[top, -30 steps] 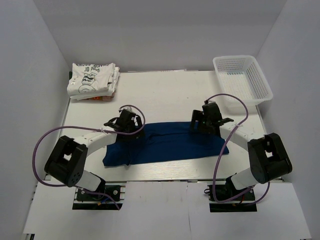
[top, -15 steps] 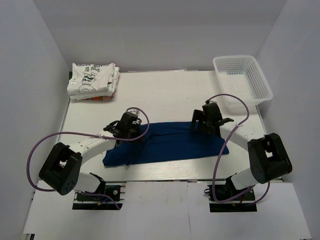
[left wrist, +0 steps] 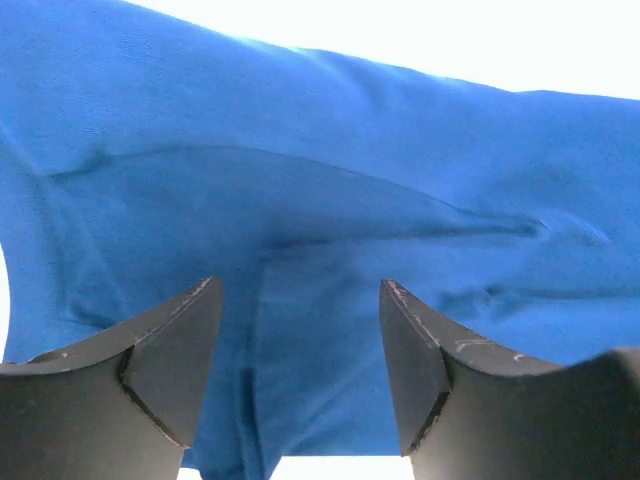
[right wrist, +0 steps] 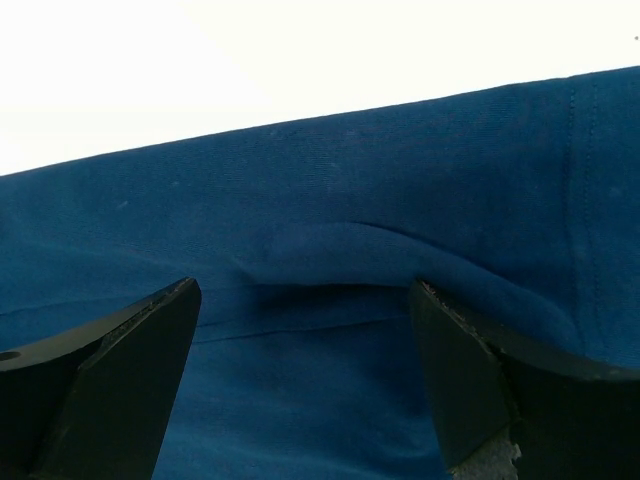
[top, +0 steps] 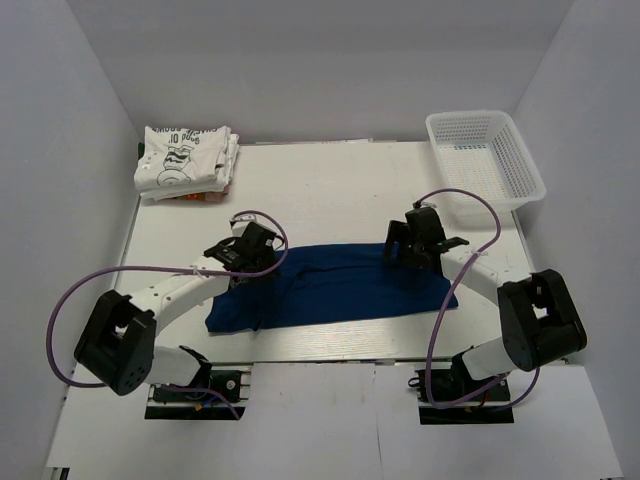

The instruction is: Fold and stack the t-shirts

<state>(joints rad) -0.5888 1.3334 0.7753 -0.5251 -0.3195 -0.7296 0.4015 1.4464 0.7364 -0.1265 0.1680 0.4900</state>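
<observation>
A dark navy-blue t-shirt (top: 335,285) lies folded into a long strip across the table's near middle. My left gripper (top: 250,250) is open over the strip's far left end; in the left wrist view the blue cloth (left wrist: 320,200) fills the space beyond the gripper (left wrist: 300,290), with nothing between the fingers. My right gripper (top: 418,235) is open over the strip's far right end; the right wrist view shows the gripper (right wrist: 305,295) spread wide above a raised crease in the cloth (right wrist: 340,240). Folded white t-shirts (top: 185,158) with dark lettering and a cartoon are stacked at the far left.
A white plastic mesh basket (top: 484,155) stands at the far right corner. Something orange peeks out under the white stack (top: 190,197). Purple cables loop from both arms. The table's far middle (top: 330,190) is bare white.
My left gripper has shifted slightly over the shirt's left end, out toward the right and back again. The right gripper and the shirt have barely moved.
</observation>
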